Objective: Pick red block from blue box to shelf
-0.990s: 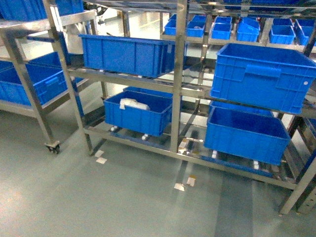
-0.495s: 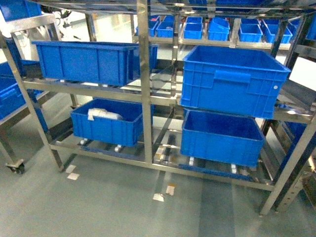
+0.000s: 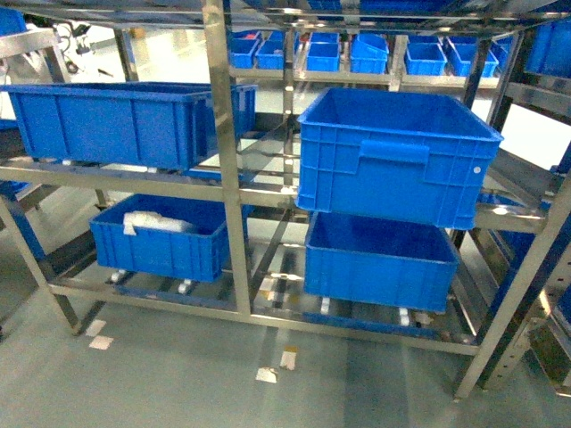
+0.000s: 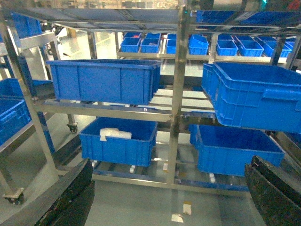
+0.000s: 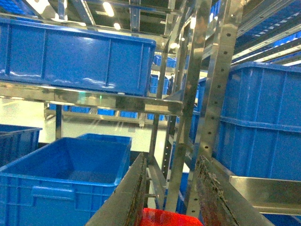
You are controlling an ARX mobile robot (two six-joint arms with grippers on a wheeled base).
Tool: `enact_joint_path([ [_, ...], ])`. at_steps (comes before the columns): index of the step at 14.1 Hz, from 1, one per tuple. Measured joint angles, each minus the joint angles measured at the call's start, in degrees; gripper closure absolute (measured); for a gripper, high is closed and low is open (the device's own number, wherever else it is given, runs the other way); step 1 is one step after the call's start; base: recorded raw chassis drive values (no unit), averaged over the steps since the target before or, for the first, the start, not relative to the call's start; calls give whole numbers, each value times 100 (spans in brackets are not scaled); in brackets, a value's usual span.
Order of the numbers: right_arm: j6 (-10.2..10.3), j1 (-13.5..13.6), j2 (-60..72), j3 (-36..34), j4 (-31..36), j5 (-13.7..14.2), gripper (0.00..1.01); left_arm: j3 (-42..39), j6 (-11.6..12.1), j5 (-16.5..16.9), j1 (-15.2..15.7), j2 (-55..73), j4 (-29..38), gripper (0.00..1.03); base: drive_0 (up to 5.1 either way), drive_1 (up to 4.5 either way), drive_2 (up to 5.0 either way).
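While the head view looks slantwise down at the shelf (image 3: 223,169), you face a rack of shiny steel uprights and flat rails, its right posts drilled with rows of small holes. Four ribbed, glossy royal-blue crates sit on it: a long crate (image 3: 116,120) on the middle rail toward the shelf's left edge, a deep handled crate (image 3: 393,156) tilted forward at the right, a low crate (image 3: 161,236) on the bottom tier holding a crumpled white wrapper (image 3: 156,222), and another bottom crate (image 3: 379,259) under the tilted one. A row of small blue bins (image 3: 357,53) lines the rack behind. Scraps of pale tape (image 3: 268,374) lie on the grey-green floor near the shelf's front edge. In the right wrist view the red block (image 5: 169,217) shows as a smooth red sliver at the bottom edge, between the two scuffed, worn fingers (image 5: 127,197) of the right gripper (image 5: 170,207); its jaws appear clamped on the block. The left gripper (image 4: 171,207) holds nothing, its dark, rough-edged jaws spread wide apart at the lower corners of its wrist view. You can read no writing or labels; the blue box is not in sight.
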Motion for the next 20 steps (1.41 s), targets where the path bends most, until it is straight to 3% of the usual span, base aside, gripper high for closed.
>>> enact_joint_path([
  [7,0,0,0,0,0,0,74,0,0,2,7,0,2,5,-71,134,-276],
  [20,0,0,0,0,-2,2,74,0,0,0,2,0,2,5,15,143,-114],
])
